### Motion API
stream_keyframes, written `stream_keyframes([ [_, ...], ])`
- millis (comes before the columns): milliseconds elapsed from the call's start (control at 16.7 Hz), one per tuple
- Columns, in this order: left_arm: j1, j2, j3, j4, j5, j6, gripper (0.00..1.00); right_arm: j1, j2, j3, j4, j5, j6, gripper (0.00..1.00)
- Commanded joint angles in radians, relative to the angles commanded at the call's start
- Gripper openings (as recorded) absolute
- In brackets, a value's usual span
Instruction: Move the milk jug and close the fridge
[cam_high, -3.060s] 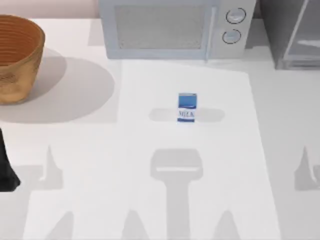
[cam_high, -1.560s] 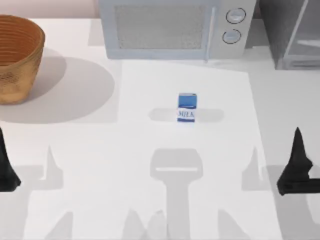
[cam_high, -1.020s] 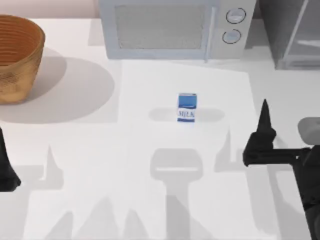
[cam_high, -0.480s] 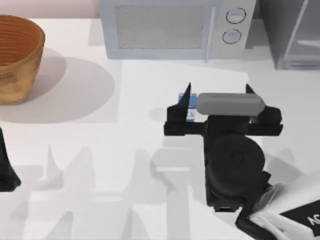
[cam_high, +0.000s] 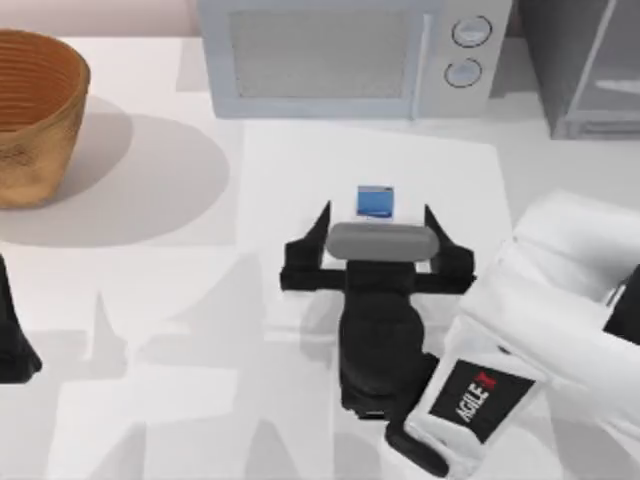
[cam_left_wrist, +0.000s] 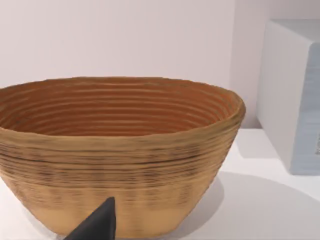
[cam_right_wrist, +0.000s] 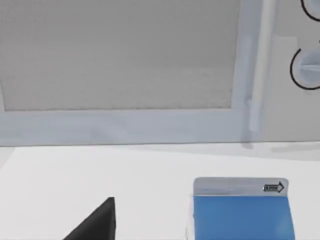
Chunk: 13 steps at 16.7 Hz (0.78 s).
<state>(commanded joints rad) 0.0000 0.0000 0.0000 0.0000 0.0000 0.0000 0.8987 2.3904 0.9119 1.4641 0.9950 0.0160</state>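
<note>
The right gripper (cam_high: 376, 238), fingers spread and released, has slid leftward to hover just 6 o'clock of the milk jug (cam_high: 375, 201), apparently lining up its grasp.

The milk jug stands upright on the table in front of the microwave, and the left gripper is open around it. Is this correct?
Not quite: it is the right gripper, not the left, that is open around the milk jug, as the top view shows. The left gripper sits at the table's left edge, near the basket. The jug does stand upright in front of the microwave.
</note>
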Motion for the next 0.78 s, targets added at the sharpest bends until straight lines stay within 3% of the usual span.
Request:
stream_keyframes([
  [540,0.000,0.000,0.000,0.000,0.000,0.000,1.00,-0.002,0.060,0.036,0.021,-0.006,0.002,1.00],
  [780,0.000,0.000,0.000,0.000,0.000,0.000,1.00,-0.058,0.081,0.106,-0.023,-0.057,0.000,1.00],
])
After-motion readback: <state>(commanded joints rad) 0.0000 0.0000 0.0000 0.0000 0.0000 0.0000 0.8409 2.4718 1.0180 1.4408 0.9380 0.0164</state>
